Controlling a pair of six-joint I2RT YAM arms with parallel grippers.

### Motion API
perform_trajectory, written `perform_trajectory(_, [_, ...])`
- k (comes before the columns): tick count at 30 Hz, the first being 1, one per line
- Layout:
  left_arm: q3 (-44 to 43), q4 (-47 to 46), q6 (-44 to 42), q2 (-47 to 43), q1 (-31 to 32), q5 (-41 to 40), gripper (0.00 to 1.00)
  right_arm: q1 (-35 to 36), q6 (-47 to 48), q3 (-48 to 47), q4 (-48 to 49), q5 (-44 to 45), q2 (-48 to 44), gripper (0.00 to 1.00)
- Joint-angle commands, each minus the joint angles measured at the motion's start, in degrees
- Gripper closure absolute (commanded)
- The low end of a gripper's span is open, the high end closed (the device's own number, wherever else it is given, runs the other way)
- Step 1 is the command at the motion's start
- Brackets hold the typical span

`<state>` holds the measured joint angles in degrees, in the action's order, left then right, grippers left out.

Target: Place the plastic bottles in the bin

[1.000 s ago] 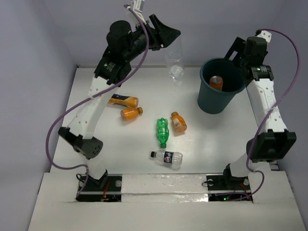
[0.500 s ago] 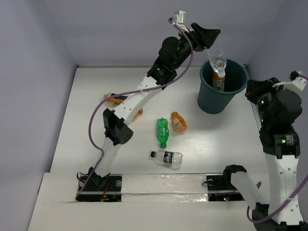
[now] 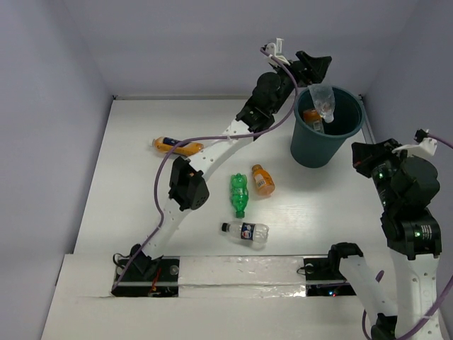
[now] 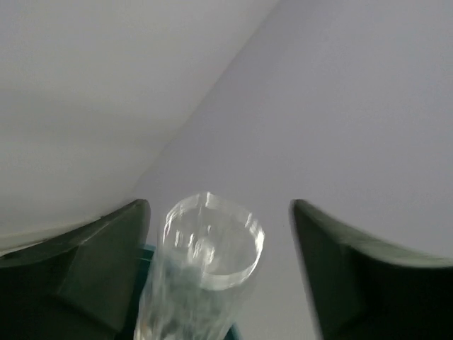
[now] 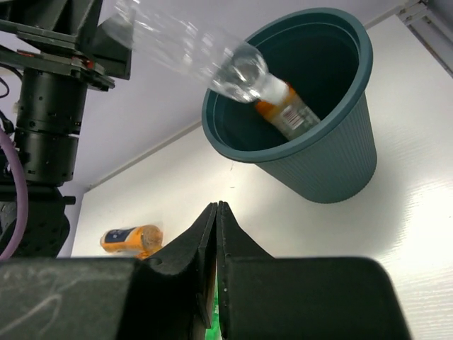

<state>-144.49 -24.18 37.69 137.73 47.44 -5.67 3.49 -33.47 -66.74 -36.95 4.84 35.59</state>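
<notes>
The dark teal bin point(image 3: 317, 150) stands at the back right with one orange bottle point(image 3: 311, 117) inside. My left gripper point(image 3: 315, 67) hangs over its rim, jaws open. The clear bottle point(image 3: 323, 99) is loose between them, blurred and tipping neck-down into the bin. In the left wrist view the bottle's base point(image 4: 212, 241) leaves a gap to the right finger point(image 4: 354, 269). My right gripper point(image 5: 217, 207) is shut and empty, near the bin point(image 5: 325, 163). On the table lie an orange bottle point(image 3: 177, 146), another orange one point(image 3: 262, 179), a green one point(image 3: 239, 195) and a blue-labelled one point(image 3: 245, 231).
Purple walls enclose the white table point(image 3: 127, 198) at the back and sides. The left arm's long link point(image 3: 187, 188) stretches diagonally across the middle, over the table's left half. The right arm's wrist point(image 3: 410, 180) stands at the right edge, just in front of the bin.
My left arm swung from the back middle to above the bin, and its jaws widened, letting the clear bottle slip. My right gripper pulled back from the bin and shut.
</notes>
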Motion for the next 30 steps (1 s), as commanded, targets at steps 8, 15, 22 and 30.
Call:
perform_trajectory(8, [-2.9,2.6,-9.1,-10.8,0.0,0.0,0.01,0.5,0.0,1.2,5.6,-4.3,2.7,0.86])
perform_trajectory(15, [17.7,18.3,-14.8,-30.8,-2.8,-4.5,0.09,0.5,1.7,0.6,10.6,-11.5,7.4,0.98])
perform_trajectory(22, [59.9,25.9,3.4,-59.2,-21.6,1.7,0.84,2.3,4.5,-0.3,14.9,-21.7,14.6,1.00])
perform_trajectory(30, [87.7,34.2,9.4,-72.7,-40.9,4.6,0.62,14.5,9.3,-4.3,12.6,-22.4,25.5,0.98])
